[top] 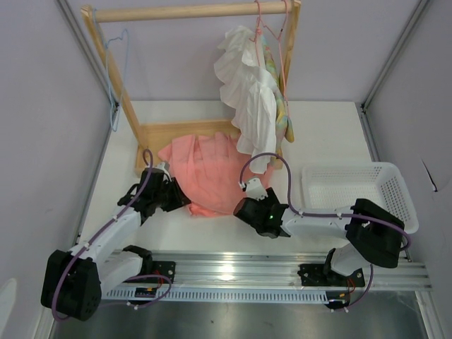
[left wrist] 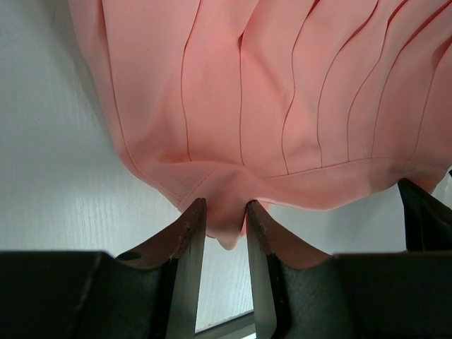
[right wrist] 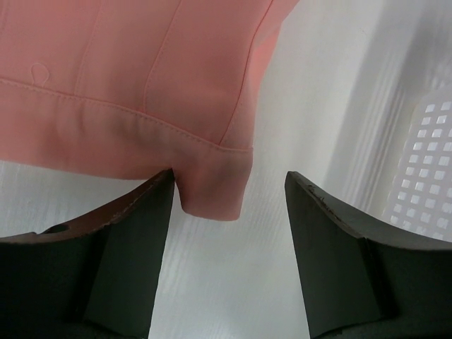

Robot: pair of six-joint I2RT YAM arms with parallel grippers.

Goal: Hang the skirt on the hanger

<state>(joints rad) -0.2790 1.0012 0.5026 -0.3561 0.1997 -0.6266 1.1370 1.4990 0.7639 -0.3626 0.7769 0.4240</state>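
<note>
White tabletop (top: 318, 134) holds the skirt (top: 208, 173) mid-table; left gripper (left wrist: 224, 208) is part open around its near edge, right gripper (right wrist: 229, 185) gapes around the other corner, probably preparing a two-handed lift.

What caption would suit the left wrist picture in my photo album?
The left hand is part open around a fold at the edge of the pink skirt, spread on the white table.

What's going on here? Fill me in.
Two robot arms are working on the pink skirt, which lies on the table below the rack. The left gripper is part open around its near edge; the right gripper is open around a corner, not yet closed. The blue hanger hangs on the rack, untouched.
</note>
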